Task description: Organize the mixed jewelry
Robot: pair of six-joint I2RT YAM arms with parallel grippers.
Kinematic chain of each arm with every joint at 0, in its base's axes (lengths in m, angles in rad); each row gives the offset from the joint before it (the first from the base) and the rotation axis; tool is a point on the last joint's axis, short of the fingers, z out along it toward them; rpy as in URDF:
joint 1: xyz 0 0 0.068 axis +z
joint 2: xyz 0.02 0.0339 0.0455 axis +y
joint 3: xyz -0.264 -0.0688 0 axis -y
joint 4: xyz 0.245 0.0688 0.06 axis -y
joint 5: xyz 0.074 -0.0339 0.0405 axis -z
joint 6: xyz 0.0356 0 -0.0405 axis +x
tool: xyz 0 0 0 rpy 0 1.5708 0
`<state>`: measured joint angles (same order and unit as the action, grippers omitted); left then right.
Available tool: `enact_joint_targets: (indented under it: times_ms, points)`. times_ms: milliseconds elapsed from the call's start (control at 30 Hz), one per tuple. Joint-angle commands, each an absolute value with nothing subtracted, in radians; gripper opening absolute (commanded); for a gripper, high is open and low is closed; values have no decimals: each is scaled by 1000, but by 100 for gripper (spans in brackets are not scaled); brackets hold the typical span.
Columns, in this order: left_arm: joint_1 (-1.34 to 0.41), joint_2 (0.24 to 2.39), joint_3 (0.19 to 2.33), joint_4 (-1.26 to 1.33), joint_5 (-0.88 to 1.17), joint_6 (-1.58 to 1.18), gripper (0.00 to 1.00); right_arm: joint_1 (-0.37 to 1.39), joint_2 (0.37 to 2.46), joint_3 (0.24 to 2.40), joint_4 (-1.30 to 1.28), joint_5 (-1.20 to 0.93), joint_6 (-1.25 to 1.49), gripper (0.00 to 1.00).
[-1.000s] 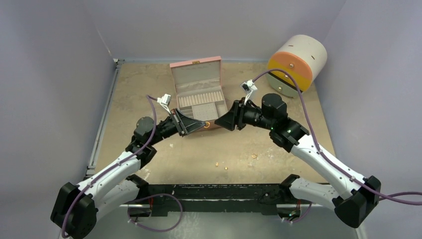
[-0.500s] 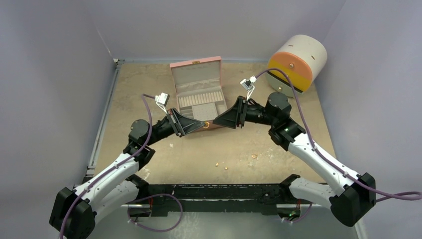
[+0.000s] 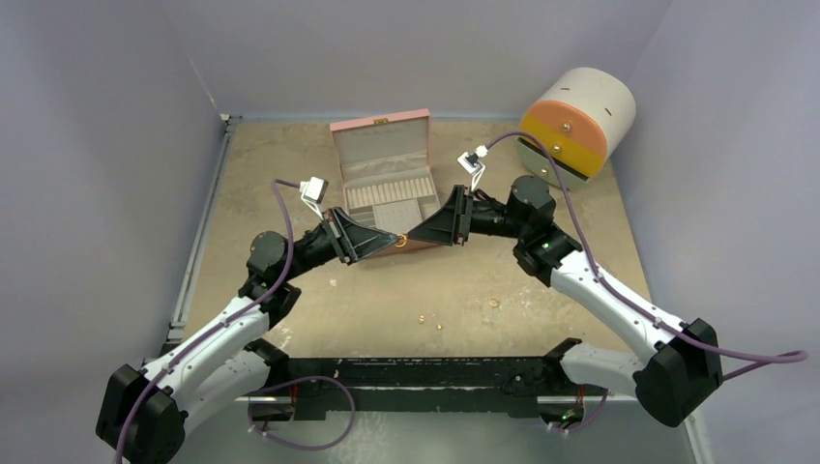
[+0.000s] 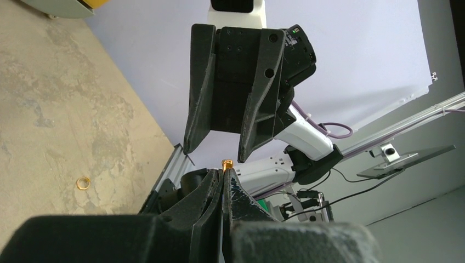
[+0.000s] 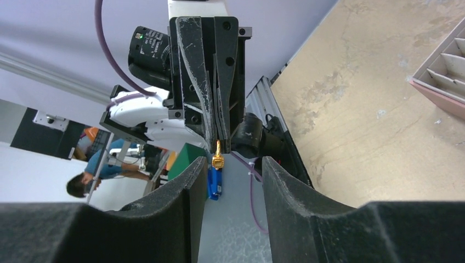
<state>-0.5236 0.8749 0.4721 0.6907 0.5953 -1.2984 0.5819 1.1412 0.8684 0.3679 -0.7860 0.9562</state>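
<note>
Grippers are meeting tip to tip at the centre of the top view, just in front of the open pink box (image 3: 379,128), which is sitting in the upper middle of the table (image 3: 280,174). The left gripper (image 3: 394,242) is reaching in from the lower left with its jaws pressed fully together, and it is pinching a tiny gold piece (image 4: 225,163) that is sticking out just past its tips (image 4: 225,176). The right gripper (image 3: 412,238) is coming in from the right with its jaws standing apart and holding nothing. In the right wrist view the gold piece (image 5: 217,159) is hanging at the mouth of that gap (image 5: 230,166), closer to the finger (image 5: 192,181) on the left of the frame, with the closed left gripper (image 5: 219,134) pointing down at it from above. In the left wrist view the right gripper (image 4: 215,155) is hovering over the piece, and whether either finger is touching it cannot be told. Other jewelry is lying loose on the table, lower in the top view: a ring (image 3: 494,303) right of centre and small gold bits (image 3: 423,317) just left of it. A white and orange cylinder (image 3: 577,118) is lying in the upper right corner
</note>
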Motion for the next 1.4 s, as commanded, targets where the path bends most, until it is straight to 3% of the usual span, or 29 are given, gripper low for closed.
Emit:
enact_joint_targets:
  times_ms: [0, 767, 1367]
  points:
    - [-518, 867, 520, 761, 613, -1299, 0, 584, 1146, 897, 467, -841, 996, 43]
    - [-518, 879, 519, 763, 619, -1292, 0, 621, 1175, 917, 497, -846, 1000, 26]
    - [-518, 865, 517, 732, 624, -1276, 0, 621, 1161, 907, 495, -819, 1002, 23]
